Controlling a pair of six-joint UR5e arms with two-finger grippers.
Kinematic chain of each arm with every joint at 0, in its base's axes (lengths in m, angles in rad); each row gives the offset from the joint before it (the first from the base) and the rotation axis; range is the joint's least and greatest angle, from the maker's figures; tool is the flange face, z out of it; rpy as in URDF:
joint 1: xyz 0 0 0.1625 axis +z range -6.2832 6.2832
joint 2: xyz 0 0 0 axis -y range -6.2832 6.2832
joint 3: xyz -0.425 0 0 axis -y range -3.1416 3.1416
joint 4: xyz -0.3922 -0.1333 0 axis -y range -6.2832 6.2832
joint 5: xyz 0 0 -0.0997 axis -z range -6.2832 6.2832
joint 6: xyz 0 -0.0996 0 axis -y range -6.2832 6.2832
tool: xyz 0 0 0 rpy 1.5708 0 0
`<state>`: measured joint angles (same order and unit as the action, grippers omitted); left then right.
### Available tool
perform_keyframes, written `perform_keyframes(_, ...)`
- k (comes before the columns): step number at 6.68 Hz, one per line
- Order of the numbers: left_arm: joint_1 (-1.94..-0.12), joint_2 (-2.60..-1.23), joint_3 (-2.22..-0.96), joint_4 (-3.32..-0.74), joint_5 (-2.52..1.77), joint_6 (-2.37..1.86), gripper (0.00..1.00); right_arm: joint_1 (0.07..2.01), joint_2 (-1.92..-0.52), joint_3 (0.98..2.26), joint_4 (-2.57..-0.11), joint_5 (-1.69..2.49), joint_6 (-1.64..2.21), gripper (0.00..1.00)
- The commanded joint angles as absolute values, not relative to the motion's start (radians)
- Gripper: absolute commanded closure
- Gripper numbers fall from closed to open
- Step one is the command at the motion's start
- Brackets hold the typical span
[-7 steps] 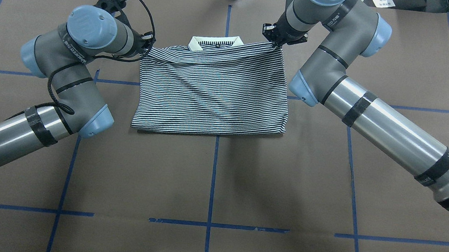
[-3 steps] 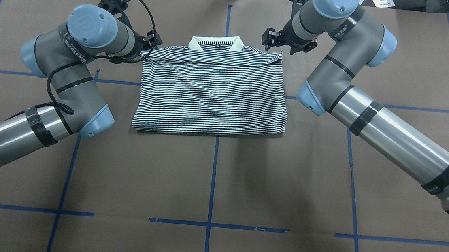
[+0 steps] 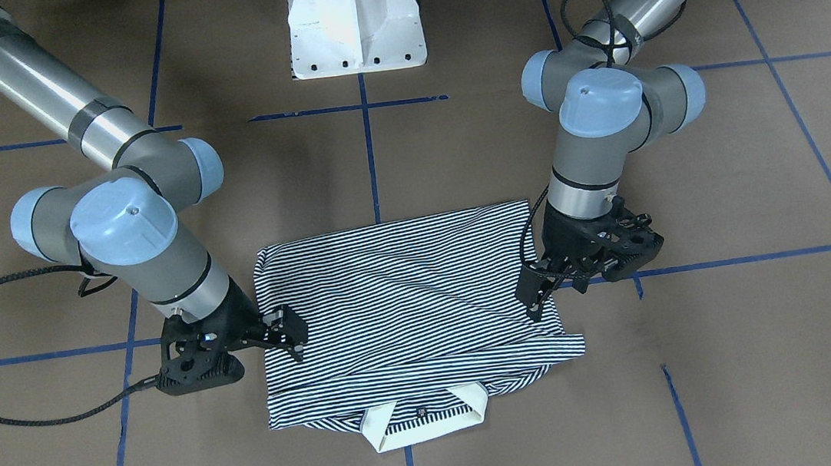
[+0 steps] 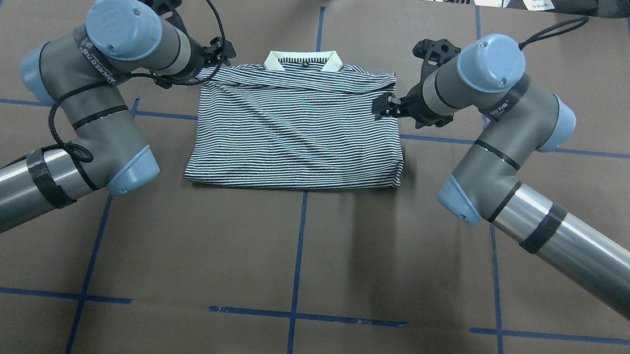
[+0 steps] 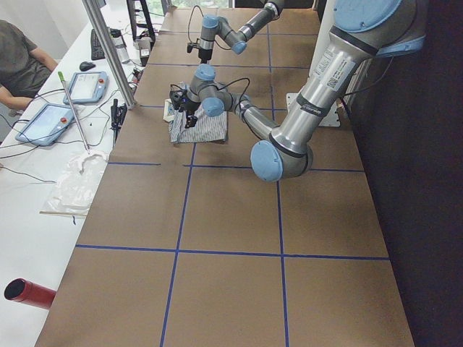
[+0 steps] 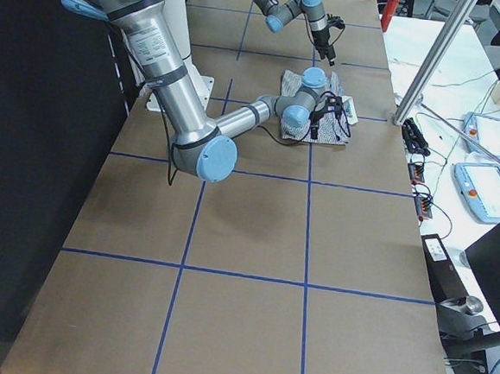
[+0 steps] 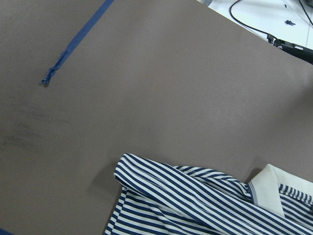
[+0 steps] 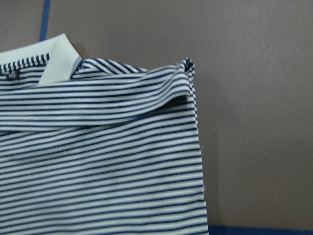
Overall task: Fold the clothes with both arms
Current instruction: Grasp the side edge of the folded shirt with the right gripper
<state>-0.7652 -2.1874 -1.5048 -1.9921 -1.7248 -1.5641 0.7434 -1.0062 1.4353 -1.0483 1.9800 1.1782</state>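
At the far middle of the table (image 4: 297,255), across the centre tape line (image 4: 300,244), the polo shirt (image 4: 296,135) lies flat as a squared packet. Its white collar (image 4: 302,60) points away from the robot.

Placement: The upper layer's free edge stops just short of the collar. This leaves the collar exposed and keeps the outline rectangular.

Left gripper (image 4: 222,55): It stands just off the shirt's far left corner. The left wrist view shows that corner resting loose on the table.

Right gripper (image 4: 383,106): It hangs over the shirt's right edge, a little nearer the robot than the far right corner. The right wrist view shows that corner lying free.

Tool state: Neither gripper holds cloth. Both sets of jaws read as parted, though the black fingers are small in the fixed views, so the gap is judged rather than plainly seen.

Assessment: One gripper at each end of the wide edge suits level, even handling. The bottom-to-collar fold appears complete.

Defects: Both far corners are rumpled, with a raised ridge on the right. A further fold could lock these creases in unless they are smoothed.
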Motion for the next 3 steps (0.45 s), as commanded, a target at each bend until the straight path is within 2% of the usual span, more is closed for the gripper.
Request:
perform_keyframes(1,-0.764,-2.186,-1.535,-1.976,-1.727,-1.568,0.0,0.681,-1.084,1.584,-1.163,1.973,1.227,0.0)
perform_keyframes(3,-0.764,-2.187,-1.536,-1.976,-1.727,-1.572,0.0,0.628,-1.085,1.568,-1.183,1.95,1.227,0.0)
